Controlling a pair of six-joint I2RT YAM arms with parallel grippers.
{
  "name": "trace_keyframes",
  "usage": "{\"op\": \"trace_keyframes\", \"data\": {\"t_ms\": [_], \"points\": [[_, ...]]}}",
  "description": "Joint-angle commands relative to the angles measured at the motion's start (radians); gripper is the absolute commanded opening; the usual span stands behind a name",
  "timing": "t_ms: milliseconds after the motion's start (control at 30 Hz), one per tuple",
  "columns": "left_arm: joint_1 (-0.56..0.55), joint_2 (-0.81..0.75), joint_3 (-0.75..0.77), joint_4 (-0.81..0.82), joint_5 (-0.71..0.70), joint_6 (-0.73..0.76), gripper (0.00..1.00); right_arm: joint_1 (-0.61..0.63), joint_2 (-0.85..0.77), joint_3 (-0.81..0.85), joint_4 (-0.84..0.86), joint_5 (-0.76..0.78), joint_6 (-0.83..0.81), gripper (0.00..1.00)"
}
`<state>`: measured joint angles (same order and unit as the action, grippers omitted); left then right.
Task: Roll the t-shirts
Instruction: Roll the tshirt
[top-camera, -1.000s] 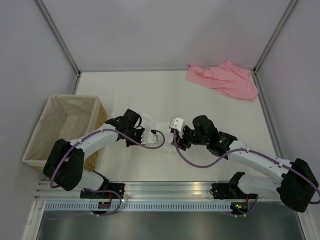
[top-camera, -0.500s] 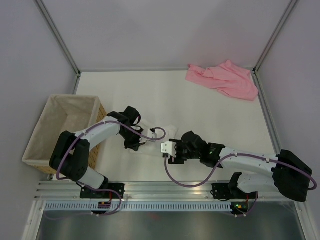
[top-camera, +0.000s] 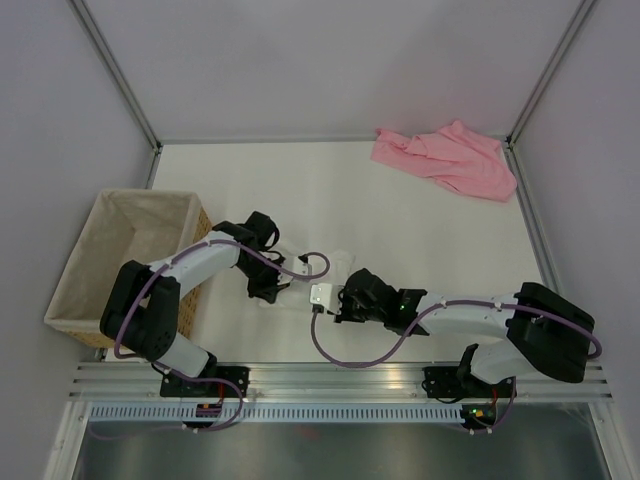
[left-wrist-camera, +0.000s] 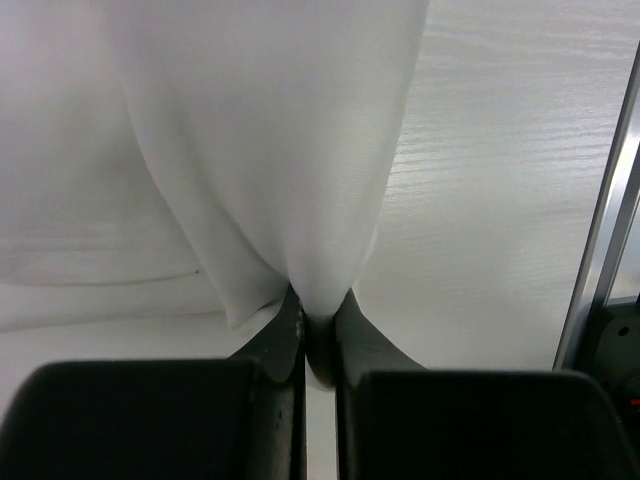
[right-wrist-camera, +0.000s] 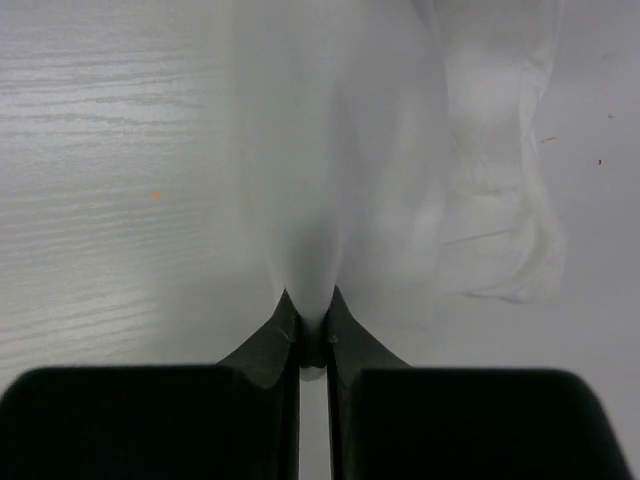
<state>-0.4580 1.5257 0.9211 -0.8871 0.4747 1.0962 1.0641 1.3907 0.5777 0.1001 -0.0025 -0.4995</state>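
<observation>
The white t-shirt (left-wrist-camera: 270, 150) lies bunched on the table between my two grippers, and in the top view the arms hide most of it. My left gripper (left-wrist-camera: 318, 312) is shut on a fold of it; in the top view this gripper (top-camera: 270, 288) sits next to the basket. My right gripper (right-wrist-camera: 313, 325) is also shut, pinching another fold of the white t-shirt (right-wrist-camera: 340, 170). From above it (top-camera: 340, 292) sits low, right of the left gripper. The pink t-shirt (top-camera: 445, 160) lies crumpled at the far right corner, away from both grippers.
A cloth-lined wicker basket (top-camera: 100, 285) stands at the left edge beside the left arm. A metal rail (left-wrist-camera: 605, 230) runs along the near table edge. Frame posts stand at the back corners.
My right gripper has moved left and toward the near edge, then shut on the white t-shirt. The left arm shifted a little left early on and has kept its grip.
</observation>
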Motion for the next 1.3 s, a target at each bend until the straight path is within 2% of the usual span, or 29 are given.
{"op": "trace_keyframes", "data": {"t_ms": [0,100,167,233,267,300,333,367,400,467,567,600,733,800,833,967,1067,1133,1167,1267], "points": [[0.013,0.001,0.022,-0.072,0.051,-0.013,0.02,0.004,0.007,0.05,-0.078,0.009,0.07,0.07],[0.019,-0.002,0.044,-0.172,0.102,0.014,0.02,-0.001,-0.03,0.071,-0.164,-0.072,0.123,0.0],[0.022,0.008,0.073,-0.298,0.137,0.079,0.02,-0.021,-0.048,0.096,-0.244,-0.232,0.124,0.0],[0.036,0.019,0.09,-0.346,0.168,0.131,0.04,-0.033,-0.021,0.174,-0.348,-0.307,0.148,0.01],[0.053,0.033,0.094,-0.374,0.173,0.143,0.07,-0.089,-0.001,0.2,-0.376,-0.45,0.166,0.0],[0.062,0.043,0.099,-0.374,0.168,0.146,0.09,-0.133,0.042,0.23,-0.398,-0.526,0.183,0.0],[0.073,0.051,0.111,-0.371,0.166,0.142,0.13,-0.174,0.06,0.235,-0.411,-0.604,0.212,0.0],[0.096,0.069,0.117,-0.365,0.163,0.134,0.27,-0.214,0.077,0.234,-0.41,-0.664,0.223,0.0],[0.104,0.077,0.13,-0.348,0.157,0.105,0.33,-0.28,0.1,0.228,-0.398,-0.762,0.229,0.0],[0.113,0.08,0.136,-0.329,0.148,0.077,0.47,-0.331,0.116,0.223,-0.387,-0.812,0.246,0.0],[0.113,0.05,0.113,-0.27,0.143,0.027,0.57,-0.368,0.142,0.223,-0.359,-0.867,0.272,0.0],[0.113,0.036,0.093,-0.232,0.148,-0.005,0.57,-0.374,0.157,0.225,-0.35,-0.884,0.276,0.0],[0.113,0.04,0.067,-0.144,0.163,-0.114,0.52,-0.401,0.189,0.234,-0.35,-0.91,0.277,0.0],[0.113,0.062,0.081,-0.142,0.173,-0.15,0.08,-0.412,0.203,0.238,-0.371,-0.926,0.269,0.0],[0.117,0.07,0.088,-0.189,0.179,-0.141,0.03,-0.415,0.203,0.238,-0.385,-0.951,0.269,0.0],[0.142,0.062,0.137,-0.429,0.309,0.064,0.02,-0.424,0.203,0.228,-0.493,-1.048,0.26,0.0],[0.145,0.091,0.139,-0.47,0.297,0.077,0.02,-0.437,0.211,0.203,-0.484,-1.1,0.274,0.0],[0.156,0.128,0.14,-0.429,0.295,0.035,0.02,-0.461,0.226,0.2,-0.456,-1.075,0.312,0.0],[0.16,0.139,0.148,-0.346,0.289,-0.055,0.03,-0.473,0.252,0.202,-0.438,-1.02,0.341,0.0],[0.177,0.186,0.16,-0.204,0.239,-0.195,0.08,-0.541,0.315,0.209,-0.338,-0.95,0.476,0.01]]}}
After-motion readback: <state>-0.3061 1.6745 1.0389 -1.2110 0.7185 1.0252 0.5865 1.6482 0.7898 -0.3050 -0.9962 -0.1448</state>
